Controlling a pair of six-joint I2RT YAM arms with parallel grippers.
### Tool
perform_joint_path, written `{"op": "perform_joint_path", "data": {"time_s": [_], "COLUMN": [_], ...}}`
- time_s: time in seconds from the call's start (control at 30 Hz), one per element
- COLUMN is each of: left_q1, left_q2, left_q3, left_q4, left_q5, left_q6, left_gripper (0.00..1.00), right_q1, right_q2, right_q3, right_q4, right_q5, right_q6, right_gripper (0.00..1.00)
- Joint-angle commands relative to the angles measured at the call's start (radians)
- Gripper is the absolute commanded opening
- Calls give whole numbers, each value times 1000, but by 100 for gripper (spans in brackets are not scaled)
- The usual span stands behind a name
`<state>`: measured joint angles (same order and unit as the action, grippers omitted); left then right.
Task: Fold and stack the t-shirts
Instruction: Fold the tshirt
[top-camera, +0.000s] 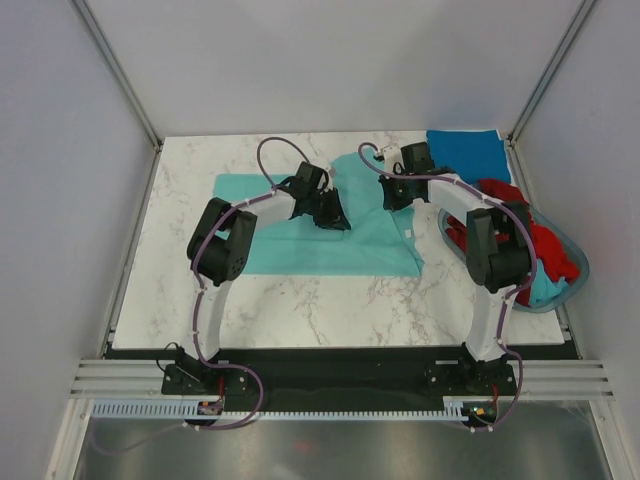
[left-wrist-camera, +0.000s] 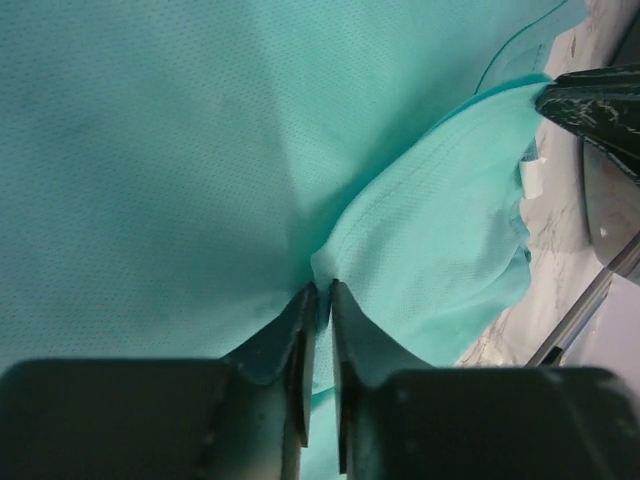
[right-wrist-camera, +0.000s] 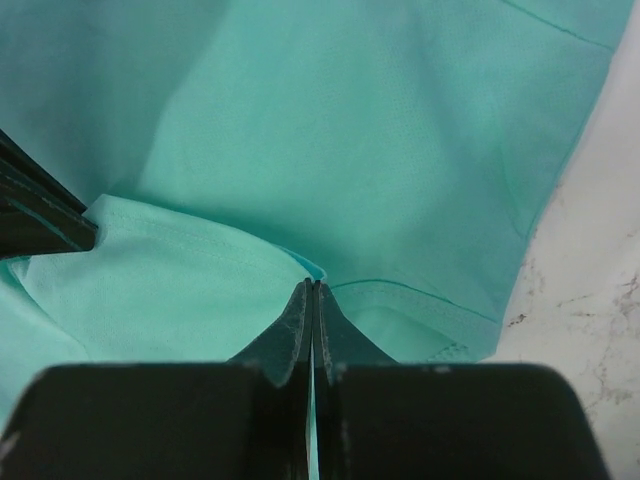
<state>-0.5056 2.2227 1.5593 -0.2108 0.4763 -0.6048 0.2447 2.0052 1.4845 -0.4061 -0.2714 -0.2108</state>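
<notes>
White marbled surface (top-camera: 300, 310) between pale walls carries everything. On it the left gripper (left-wrist-camera: 322, 288) has its fingers drawn almost together, with only a sliver of gap, pinching a raised ridge of the light teal t-shirt (top-camera: 300, 250) at their tips. Just to its right, the right gripper (right-wrist-camera: 313, 285) is fully closed, and a thin edge of the same shirt is caught between its fingers beside a stitched hem. Each gripper shows at the edge of the other's wrist view, and a lifted fold of cloth spans between them.

From both grippers the bulk of the shirt spreads flat to the left and back toward the arm bases. Its long axis appears to run left to right, and the held part sits right of its middle. Judging by that, the coming fold would carry this part leftward over the body, both arms moving together.

Further right of the right gripper lie a folded blue t-shirt (top-camera: 462, 152) and red t-shirts (top-camera: 545, 245) heaped in an oval basket (top-camera: 583, 268).
</notes>
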Motion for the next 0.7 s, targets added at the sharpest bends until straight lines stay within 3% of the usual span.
{"op": "perform_joint_path", "data": {"time_s": [0.0,0.03,0.13,0.37,0.57,0.67], "left_q1": [-10,-11,-14,-39,-42,-42], "left_q2": [-23,-29,-47,-97,-166,-204], "left_q3": [22,16,7,-27,-79,-88], "left_q4": [19,19,17,19,19,19], "left_q5": [-33,-42,-59,-145,-238,-252], "left_q6": [-12,-15,-24,-50,-113,-125], "left_gripper": [16,8,2,2,14,26], "right_q1": [1,1,2,1,1,2], "right_q2": [-62,-68,-95,-105,-111,-111], "right_q3": [-52,-61,-98,-127,-118,-101], "right_q4": [98,127,174,196,194,185], "right_q5": [-46,-51,-54,-17,6,32], "right_q6": [-29,-32,-32,-30,-21,8], "right_gripper": [0,0,0,0,1,19]}}
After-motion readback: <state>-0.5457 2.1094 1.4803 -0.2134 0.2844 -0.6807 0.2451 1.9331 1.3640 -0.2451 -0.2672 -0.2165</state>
